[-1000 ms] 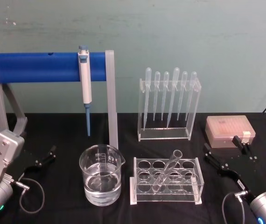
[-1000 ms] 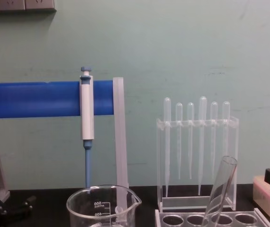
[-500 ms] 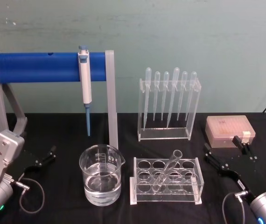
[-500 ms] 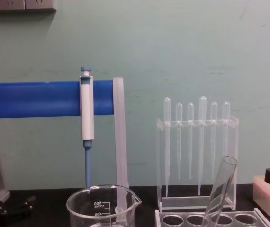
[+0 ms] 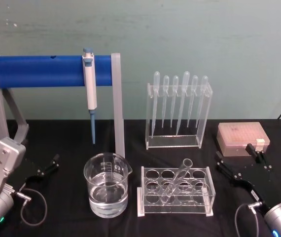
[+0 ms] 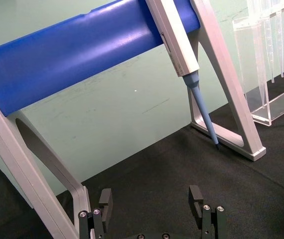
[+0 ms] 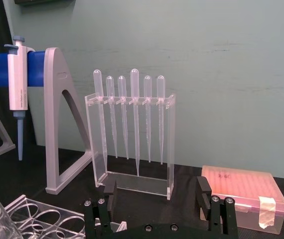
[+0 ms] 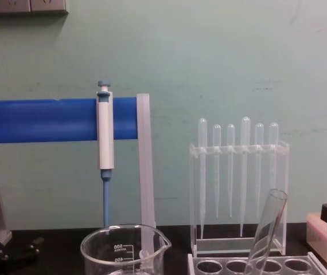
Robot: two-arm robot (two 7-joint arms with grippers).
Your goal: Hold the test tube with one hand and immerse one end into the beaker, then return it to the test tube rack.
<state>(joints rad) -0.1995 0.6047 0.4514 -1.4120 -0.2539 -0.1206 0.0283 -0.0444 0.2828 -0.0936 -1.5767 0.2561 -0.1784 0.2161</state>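
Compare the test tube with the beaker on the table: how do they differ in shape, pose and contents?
The test tube is narrow and long; the beaker is wide and squat, with a pouring spout. The test tube leans tilted in the clear rack; the beaker stands upright on the black table. The beaker holds clear liquid; the test tube looks empty. Both are clear glass with open tops.

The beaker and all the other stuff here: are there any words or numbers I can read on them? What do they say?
"500" and "400": white marks on the beaker, read in the chest view; the tiny print beside them is too blurred to read.
Pipette on the blue bar: no readable text.
Pink box: tape on it, no readable words.
Tube and rack: no text.
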